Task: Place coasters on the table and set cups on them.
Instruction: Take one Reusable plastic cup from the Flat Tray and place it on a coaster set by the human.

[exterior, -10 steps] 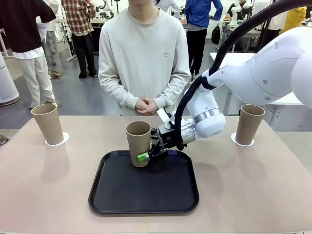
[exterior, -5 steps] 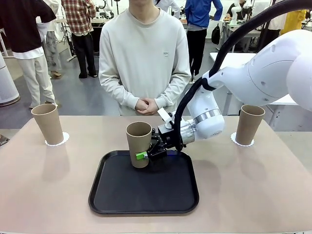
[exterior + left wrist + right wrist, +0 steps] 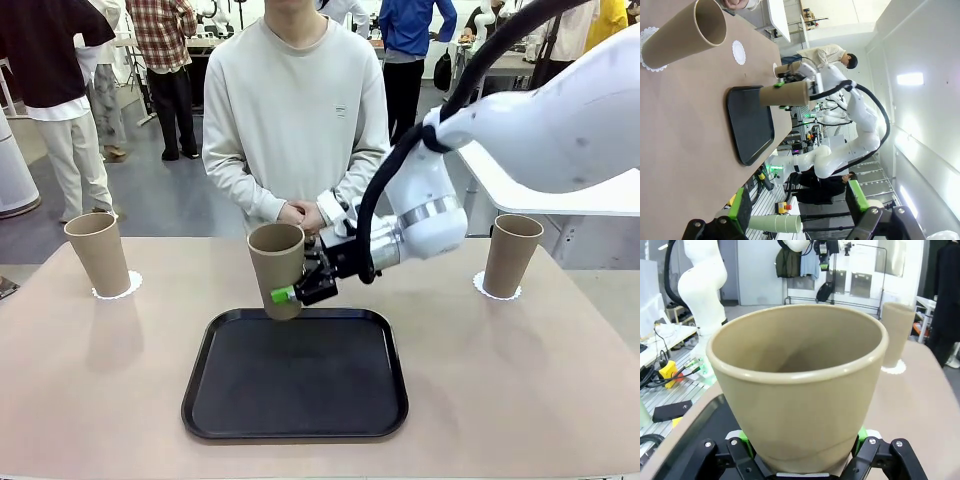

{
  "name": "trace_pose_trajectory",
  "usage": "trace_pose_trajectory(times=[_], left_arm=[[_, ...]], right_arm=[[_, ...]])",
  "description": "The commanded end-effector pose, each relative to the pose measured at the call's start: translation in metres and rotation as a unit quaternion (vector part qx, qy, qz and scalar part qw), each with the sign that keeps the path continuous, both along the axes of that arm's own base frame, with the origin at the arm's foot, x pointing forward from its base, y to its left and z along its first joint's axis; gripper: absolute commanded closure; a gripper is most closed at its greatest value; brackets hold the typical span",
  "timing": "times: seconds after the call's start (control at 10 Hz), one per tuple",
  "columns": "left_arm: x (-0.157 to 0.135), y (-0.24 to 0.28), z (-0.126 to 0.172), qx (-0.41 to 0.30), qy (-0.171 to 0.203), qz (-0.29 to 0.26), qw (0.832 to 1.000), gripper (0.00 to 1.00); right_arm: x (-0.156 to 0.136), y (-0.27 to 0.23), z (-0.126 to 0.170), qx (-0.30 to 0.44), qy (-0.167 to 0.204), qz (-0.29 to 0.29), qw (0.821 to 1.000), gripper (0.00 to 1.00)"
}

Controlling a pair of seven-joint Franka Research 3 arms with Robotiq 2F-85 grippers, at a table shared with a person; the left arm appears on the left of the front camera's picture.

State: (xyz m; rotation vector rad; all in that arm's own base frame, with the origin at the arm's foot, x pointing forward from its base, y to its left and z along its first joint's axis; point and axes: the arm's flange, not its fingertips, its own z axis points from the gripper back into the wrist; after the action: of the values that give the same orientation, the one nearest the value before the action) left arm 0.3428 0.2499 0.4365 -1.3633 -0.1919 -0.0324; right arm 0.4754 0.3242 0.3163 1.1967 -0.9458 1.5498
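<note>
Beyond tray (image 3: 750, 125), bare coaster (image 3: 739, 52), unseen from front.

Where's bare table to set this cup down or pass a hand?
Bare table lies between the left cup and the tray, and between the tray and the right cup. The tray floor is bare too. Crowded: the tray's far edge, where the right gripper holds the third cup over it.

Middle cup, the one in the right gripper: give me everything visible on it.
The middle cup is a tall, tapered tan-brown paper cup with a rolled rim, plain and empty. It is upright, slightly tilted, lifted clear above the black tray's far-left edge. The right gripper is shut on its lower wall, green pads against both sides.
</note>
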Motion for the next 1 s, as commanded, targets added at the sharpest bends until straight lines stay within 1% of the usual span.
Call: trace_pose_trajectory(times=[0.0, 0.1, 0.2, 0.3, 0.4, 0.6, 0.7, 0.8, 0.9], left_arm=[[-0.002, 0.0, 0.003, -0.003, 0.0, 0.003, 1.0, 0.0], [-0.002, 0.0, 0.003, -0.003, 0.0, 0.003, 1.0, 0.0], [-0.002, 0.0, 0.003, -0.003, 0.0, 0.003, 1.0, 0.0], [-0.002, 0.0, 0.003, -0.003, 0.0, 0.003, 1.0, 0.0], [-0.002, 0.0, 0.003, -0.003, 0.0, 0.003, 1.0, 0.0], [-0.002, 0.0, 0.003, -0.003, 0.0, 0.003, 1.0, 0.0], [-0.002, 0.0, 0.003, -0.003, 0.0, 0.003, 1.0, 0.0], [-0.002, 0.0, 0.003, -0.003, 0.0, 0.003, 1.0, 0.0], [-0.002, 0.0, 0.003, -0.003, 0.0, 0.003, 1.0, 0.0]], right_arm=[[-0.01, 0.001, 0.043, -0.018, -0.015, -0.037, 0.999, 1.0], [-0.006, 0.001, 0.055, -0.017, -0.015, -0.043, 0.999, 1.0], [-0.003, 0.001, 0.058, -0.019, -0.014, -0.045, 0.999, 1.0], [-0.001, 0.0, 0.055, -0.021, -0.012, -0.047, 0.999, 1.0], [-0.003, -0.001, 0.069, -0.013, -0.026, -0.031, 0.999, 1.0], [-0.003, -0.001, 0.069, -0.013, -0.026, -0.031, 0.999, 1.0], [-0.002, -0.003, 0.068, -0.016, -0.024, -0.036, 0.999, 0.17], [0.021, -0.011, 0.063, 0.016, -0.015, -0.052, 0.998, 0.17], [0.049, -0.025, 0.056, 0.031, 0.004, -0.072, 0.997, 0.17]])
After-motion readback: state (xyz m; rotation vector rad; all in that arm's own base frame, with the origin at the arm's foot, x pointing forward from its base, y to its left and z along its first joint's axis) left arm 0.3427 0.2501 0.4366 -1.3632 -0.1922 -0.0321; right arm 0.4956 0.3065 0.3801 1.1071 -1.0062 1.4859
